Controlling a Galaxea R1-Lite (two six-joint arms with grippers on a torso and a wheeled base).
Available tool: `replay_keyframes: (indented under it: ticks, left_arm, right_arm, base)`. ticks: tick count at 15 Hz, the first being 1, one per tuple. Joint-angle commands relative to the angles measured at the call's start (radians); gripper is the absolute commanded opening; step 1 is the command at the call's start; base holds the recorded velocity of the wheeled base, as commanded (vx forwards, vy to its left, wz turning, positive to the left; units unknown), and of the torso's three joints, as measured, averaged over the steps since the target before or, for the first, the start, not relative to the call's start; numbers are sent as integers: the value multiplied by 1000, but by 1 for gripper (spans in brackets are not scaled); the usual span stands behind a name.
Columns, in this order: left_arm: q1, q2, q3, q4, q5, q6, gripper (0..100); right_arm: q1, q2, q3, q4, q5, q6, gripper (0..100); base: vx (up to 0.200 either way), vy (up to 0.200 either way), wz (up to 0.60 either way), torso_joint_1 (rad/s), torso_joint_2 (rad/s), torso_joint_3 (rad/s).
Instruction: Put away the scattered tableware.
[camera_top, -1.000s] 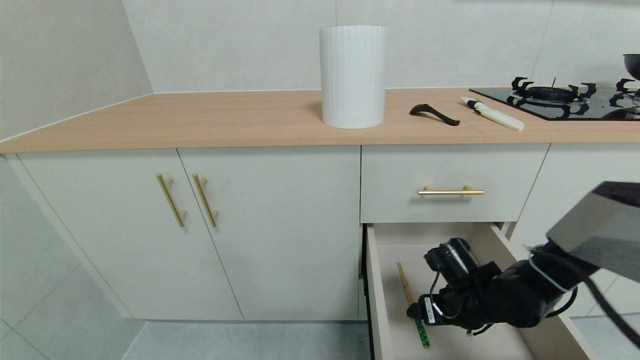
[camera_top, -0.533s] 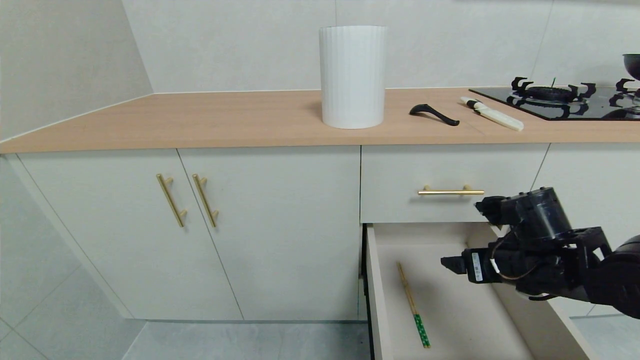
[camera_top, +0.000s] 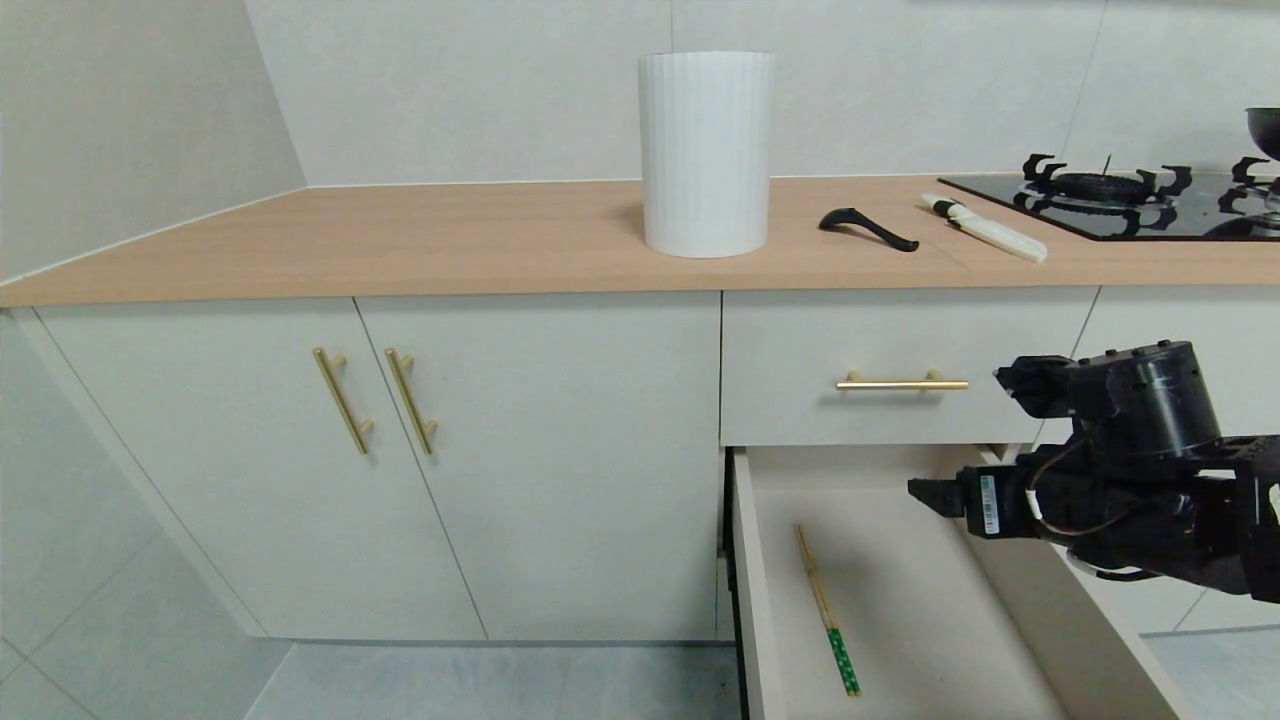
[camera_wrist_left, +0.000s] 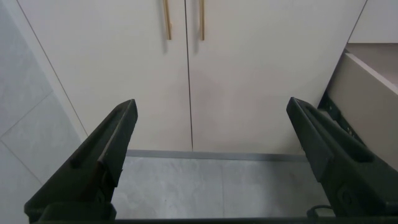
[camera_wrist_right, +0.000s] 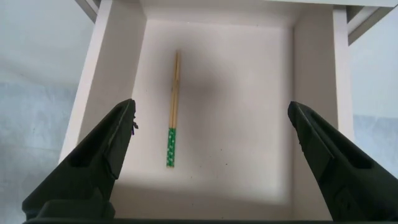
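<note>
Kitchen's lower drawer (camera_top: 755, 600) is pulled out with the chopsticks (camera_top: 826, 610) already lying inside, right tool (camera_top: 958, 432) hanging above it spread wide and empty, so I'd guess one down, with the black spoon (camera_top: 867, 226) and white knife (camera_top: 985, 227) back on the counter (camera_top: 450, 235) left to go

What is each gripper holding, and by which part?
Nothing. The left gripper and the right gripper are open and empty; the chopsticks lie loose in the drawer.
</note>
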Motion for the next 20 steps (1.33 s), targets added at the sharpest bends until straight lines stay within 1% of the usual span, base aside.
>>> replay_keyframes:
  ticks: [1, 4, 7, 20]
  left_arm:
    - [0, 0, 0, 0, 1, -1, 100]
    - [0, 0, 0, 0, 0, -1, 100]
    - [0, 0, 0, 0, 0, -1, 100]
    - [0, 0, 0, 0, 1, -1, 100]
  right_arm:
    - [-4, -5, 0, -1, -6, -6, 100]
    - [-28, 0, 0, -1, -8, -28, 100]
    - [-34, 3, -2, -1, -8, -29, 100]
    - [-34, 21, 1, -1, -10, -31, 100]
  base:
    - [0, 0, 0, 0, 0, 0]
    - [0, 0, 0, 12, -58, -41]
    - [0, 0, 0, 43, -227, -261]
    - [0, 0, 0, 186, -486, -287]
